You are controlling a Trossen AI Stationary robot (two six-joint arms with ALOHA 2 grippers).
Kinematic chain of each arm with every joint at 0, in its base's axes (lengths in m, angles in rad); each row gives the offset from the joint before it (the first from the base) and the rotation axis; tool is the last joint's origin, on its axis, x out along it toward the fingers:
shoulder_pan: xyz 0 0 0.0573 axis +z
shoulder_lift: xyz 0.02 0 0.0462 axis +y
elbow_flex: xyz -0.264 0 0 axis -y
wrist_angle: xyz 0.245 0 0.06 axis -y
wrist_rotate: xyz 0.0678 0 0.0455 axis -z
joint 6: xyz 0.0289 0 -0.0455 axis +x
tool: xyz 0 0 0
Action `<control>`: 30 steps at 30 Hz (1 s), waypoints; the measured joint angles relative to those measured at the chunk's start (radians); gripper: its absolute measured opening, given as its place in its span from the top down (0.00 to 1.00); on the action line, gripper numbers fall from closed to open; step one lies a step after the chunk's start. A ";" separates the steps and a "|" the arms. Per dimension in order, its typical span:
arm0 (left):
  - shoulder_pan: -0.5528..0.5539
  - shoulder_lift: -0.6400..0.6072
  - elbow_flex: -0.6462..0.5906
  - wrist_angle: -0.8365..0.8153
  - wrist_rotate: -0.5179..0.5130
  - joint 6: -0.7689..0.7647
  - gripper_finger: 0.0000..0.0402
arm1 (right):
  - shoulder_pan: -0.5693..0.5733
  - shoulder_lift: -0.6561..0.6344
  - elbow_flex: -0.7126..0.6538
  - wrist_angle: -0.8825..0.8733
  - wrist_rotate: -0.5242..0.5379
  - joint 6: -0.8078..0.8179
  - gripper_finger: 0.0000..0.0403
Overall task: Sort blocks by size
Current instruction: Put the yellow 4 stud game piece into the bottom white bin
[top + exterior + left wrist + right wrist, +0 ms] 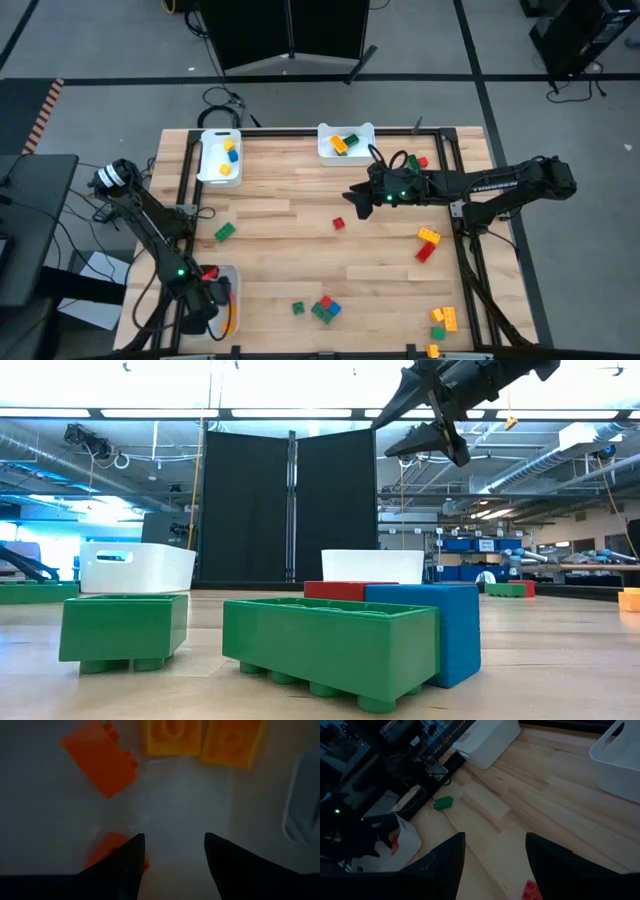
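The small red studded plastic block (339, 223) is lying mid-table, just ahead of and below the right gripper (357, 197), being held open and empty; the left gripper (172, 851), also open, is being held over the near-left tray (231, 275).

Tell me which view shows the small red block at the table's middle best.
High view: the small red block lies whole on bare wood, just ahead of the open right gripper. Right wrist view catches only its edge at the frame's border. Low and left wrist views don't clearly show it.
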 joint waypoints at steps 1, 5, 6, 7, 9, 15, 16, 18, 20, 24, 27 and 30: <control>0.000 0.000 0.000 -0.020 0.002 -0.003 0.47 | 0.000 0.000 0.000 0.003 0.000 0.000 0.45; 0.002 -0.011 0.003 -0.086 0.003 -0.006 0.47 | 0.000 0.000 0.000 0.007 0.000 0.000 0.46; 0.002 -0.020 0.013 -0.117 0.002 -0.006 0.47 | 0.000 0.000 0.000 0.007 0.000 0.000 0.46; 0.002 -0.032 0.025 -0.145 -0.002 -0.005 0.47 | 0.000 0.000 0.000 0.007 0.000 0.000 0.46; 0.002 -0.069 0.060 -0.218 -0.034 -0.004 0.47 | 0.000 0.000 0.000 0.007 0.000 0.000 0.46; 0.004 -0.190 0.183 -0.403 -0.211 0.001 0.47 | 0.000 0.000 0.000 0.007 0.000 0.000 0.46; 0.008 -0.206 0.199 -0.426 -0.239 0.000 0.47 | 0.000 0.000 0.000 0.007 0.000 0.000 0.46; 0.020 -0.234 0.222 -0.467 -0.303 0.001 0.47 | 0.003 0.000 0.000 0.010 0.000 0.002 0.46; 0.041 -0.256 0.236 -0.495 -0.378 0.002 0.47 | 0.008 0.000 0.000 0.015 0.000 0.023 0.46; 0.108 -0.276 0.238 -0.523 -0.491 0.046 0.47 | 0.011 0.000 0.000 -0.012 -0.009 -0.065 0.46; 0.180 -0.276 0.238 -0.521 -0.539 0.096 0.47 | 0.011 0.000 0.000 -0.016 -0.026 -0.160 0.46; 0.274 -0.276 0.238 -0.492 -0.583 0.159 0.47 | 0.017 0.000 0.010 -0.068 0.000 -0.185 0.46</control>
